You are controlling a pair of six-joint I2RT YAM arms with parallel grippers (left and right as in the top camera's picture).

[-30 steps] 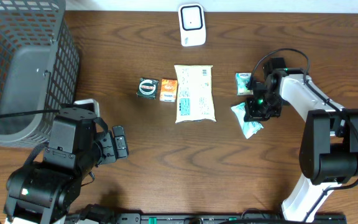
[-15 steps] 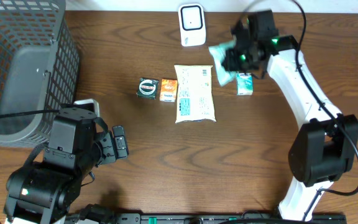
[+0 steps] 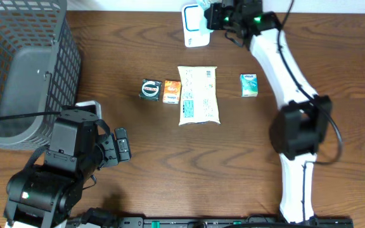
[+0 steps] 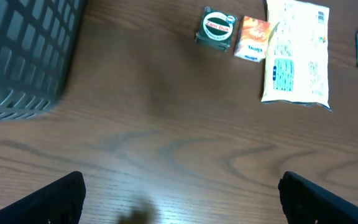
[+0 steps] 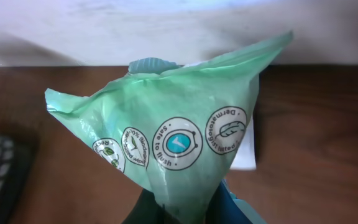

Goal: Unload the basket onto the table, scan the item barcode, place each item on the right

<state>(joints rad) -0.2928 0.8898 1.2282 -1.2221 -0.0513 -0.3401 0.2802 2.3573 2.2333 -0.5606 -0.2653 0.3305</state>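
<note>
A pale green wipes pack (image 5: 173,137) fills the right wrist view, pinched at its lower corner by my right gripper (image 5: 182,210), which is shut on it. Overhead, that gripper (image 3: 220,15) is at the table's back edge, right beside the white scanner (image 3: 195,25). A white strip of the scanner (image 5: 246,149) shows behind the pack. No barcode is visible on the face I see. My left gripper (image 4: 182,208) hangs open over bare wood at the front left, its dark fingers (image 4: 45,202) far apart and holding nothing.
A square green packet (image 3: 149,89), an orange packet (image 3: 172,92), a white pouch (image 3: 198,95) and a small teal box (image 3: 249,85) lie mid-table. A grey basket (image 3: 24,69) stands at the back left. The left arm's body (image 3: 62,164) fills the front left.
My right gripper lifted the green pack off the table's right side and carried it back and leftward to the scanner. The left arm has not moved.
</note>
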